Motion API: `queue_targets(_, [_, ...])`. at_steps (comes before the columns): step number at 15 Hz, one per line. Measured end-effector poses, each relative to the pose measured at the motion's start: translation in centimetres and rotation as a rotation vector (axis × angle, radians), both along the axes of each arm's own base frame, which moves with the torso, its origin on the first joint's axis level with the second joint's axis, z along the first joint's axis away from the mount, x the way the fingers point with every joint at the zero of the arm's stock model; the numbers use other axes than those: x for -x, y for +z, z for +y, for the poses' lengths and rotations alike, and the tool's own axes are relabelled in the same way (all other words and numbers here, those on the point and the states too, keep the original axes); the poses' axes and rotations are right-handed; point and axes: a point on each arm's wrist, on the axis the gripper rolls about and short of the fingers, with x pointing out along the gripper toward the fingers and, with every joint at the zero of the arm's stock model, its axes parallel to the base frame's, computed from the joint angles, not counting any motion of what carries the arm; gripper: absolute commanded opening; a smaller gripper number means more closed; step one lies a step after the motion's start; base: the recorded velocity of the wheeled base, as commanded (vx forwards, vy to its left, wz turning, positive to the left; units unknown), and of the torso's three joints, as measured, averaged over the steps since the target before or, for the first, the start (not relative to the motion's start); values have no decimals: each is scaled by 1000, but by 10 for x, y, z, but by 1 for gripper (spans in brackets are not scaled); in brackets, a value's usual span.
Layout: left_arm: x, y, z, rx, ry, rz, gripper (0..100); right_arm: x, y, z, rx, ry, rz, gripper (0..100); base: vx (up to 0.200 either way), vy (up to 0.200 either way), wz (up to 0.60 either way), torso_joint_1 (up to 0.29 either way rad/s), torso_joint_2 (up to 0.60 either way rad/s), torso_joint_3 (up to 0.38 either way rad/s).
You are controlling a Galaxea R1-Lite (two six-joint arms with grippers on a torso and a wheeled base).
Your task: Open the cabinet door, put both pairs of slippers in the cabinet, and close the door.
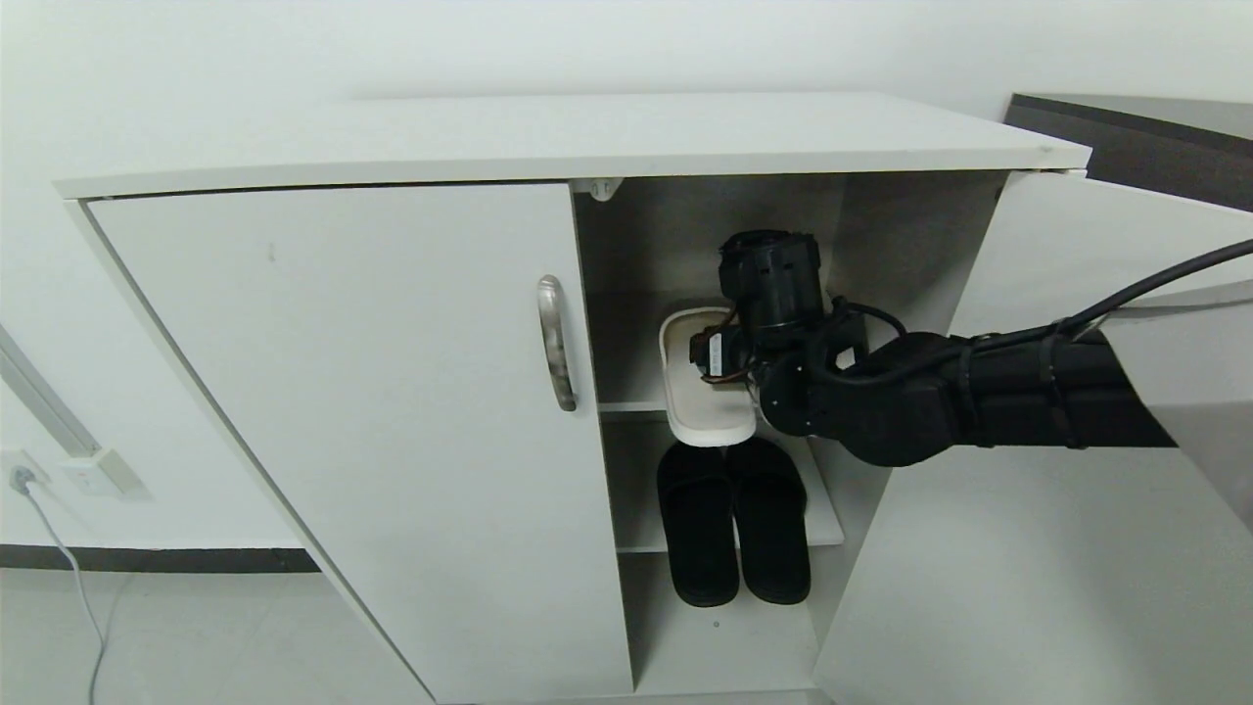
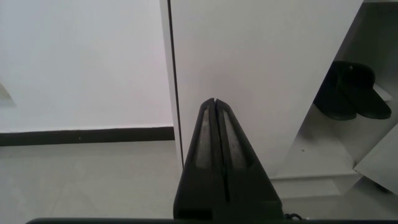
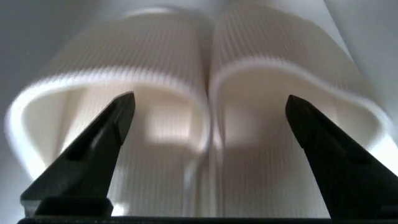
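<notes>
Right now the right tool is spread wide inside the white wooden cabinet, pinching nothing. The pair of cream ribbed slippers lies straight ahead of it on the upper shelf, long axes along the reach and near ends overhanging the edge. The black slippers lie one shelf below, the open right-hand door flanks that arm, and the left tool, pressed together, hangs outside by the closed left-hand door.

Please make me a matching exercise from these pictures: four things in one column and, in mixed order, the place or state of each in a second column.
Column one
1. white slippers
2. black slippers
3. left gripper
4. right gripper

Column two
A. shut
B. on the lower shelf
C. open
D. at the upper shelf

Pairs: 1-D, 2-B, 3-A, 4-C.
</notes>
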Motion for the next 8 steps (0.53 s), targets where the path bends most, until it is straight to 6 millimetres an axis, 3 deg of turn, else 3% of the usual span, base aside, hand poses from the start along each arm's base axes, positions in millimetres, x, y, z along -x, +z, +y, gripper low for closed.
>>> queue_targets(8, [0,0,0,1,0,0,0,87,18,-21,-58,129,48,100,0,0,0,0,0,0])
